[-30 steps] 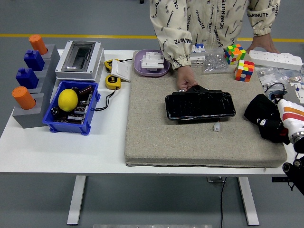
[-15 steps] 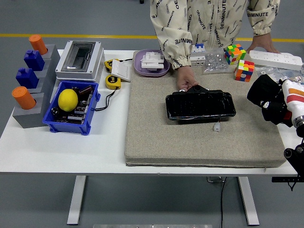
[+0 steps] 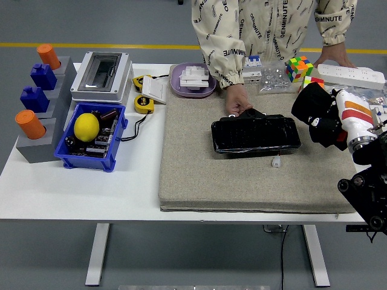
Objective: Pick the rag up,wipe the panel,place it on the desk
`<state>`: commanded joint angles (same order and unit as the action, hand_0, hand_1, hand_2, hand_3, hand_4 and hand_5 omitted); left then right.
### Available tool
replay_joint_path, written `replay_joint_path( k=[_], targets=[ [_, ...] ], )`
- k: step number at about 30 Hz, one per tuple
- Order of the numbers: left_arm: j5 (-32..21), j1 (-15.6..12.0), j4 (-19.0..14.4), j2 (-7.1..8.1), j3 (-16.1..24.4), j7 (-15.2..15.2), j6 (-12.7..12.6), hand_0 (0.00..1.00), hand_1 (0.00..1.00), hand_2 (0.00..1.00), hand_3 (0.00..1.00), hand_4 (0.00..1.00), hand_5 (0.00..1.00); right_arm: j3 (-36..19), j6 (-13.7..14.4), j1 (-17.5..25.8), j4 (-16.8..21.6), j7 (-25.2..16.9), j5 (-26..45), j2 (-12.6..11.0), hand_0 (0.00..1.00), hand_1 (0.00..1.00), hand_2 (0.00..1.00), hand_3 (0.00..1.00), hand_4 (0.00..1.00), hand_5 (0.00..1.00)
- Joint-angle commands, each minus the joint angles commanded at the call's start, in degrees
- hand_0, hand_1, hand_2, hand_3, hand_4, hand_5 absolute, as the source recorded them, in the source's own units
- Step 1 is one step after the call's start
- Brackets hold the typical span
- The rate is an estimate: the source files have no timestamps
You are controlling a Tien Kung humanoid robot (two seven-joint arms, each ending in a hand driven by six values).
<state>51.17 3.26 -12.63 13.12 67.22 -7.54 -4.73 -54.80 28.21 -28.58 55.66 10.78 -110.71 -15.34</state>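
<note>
Beside panel (image 3: 255, 134): right robot hand (image 3: 329, 118) gripping rag (image 3: 311, 109); person's hand (image 3: 237, 101) steadying panel.

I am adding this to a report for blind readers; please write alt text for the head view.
The right robot hand holds a black cloth rag just right of a glossy black rectangular panel on a beige felt mat. A person's hand steadies the panel's far edge.

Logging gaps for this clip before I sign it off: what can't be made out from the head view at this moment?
- Right hand: its fingers are wrapped in the black rag, so the grip is hidden.
- Lower Rubik's cube: mostly hidden behind the rag.
- Panel: glare and dark surface hide any dirt.
- Person's hand: contact with the panel's far edge is unclear.
- Left arm: outside the picture.
</note>
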Motion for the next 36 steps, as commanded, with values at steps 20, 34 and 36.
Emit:
replay_joint_path(
  k=[20, 34, 36],
  targets=[
    [0.0, 0.4, 0.0, 0.06, -0.1, 0.0, 0.0, 0.65, 0.662, 0.695, 0.579, 0.679, 0.449, 4.2, -1.1, -0.4, -2.1, 0.2, 0.7, 2.1, 0.359, 0.454, 0.508, 0.53, 0.866, 0.237],
    [-0.1, 0.5, 0.0, 0.16, -0.2, 0.0, 0.0, 0.651, 0.662, 0.695, 0.58, 0.679, 0.449, 8.4, -1.4, -2.9, -2.6, 0.6, 1.2, 5.3, 0.36, 0.455, 0.509, 0.531, 0.867, 0.238],
    [-0.1, 0.5, 0.0, 0.22, -0.2, 0.0, 0.0, 0.65, 0.663, 0.695, 0.58, 0.68, 0.449, 9.5, -1.4, -3.7, -2.5, 0.7, 1.4, 5.9, 0.361, 0.454, 0.509, 0.53, 0.866, 0.237]
  ],
)
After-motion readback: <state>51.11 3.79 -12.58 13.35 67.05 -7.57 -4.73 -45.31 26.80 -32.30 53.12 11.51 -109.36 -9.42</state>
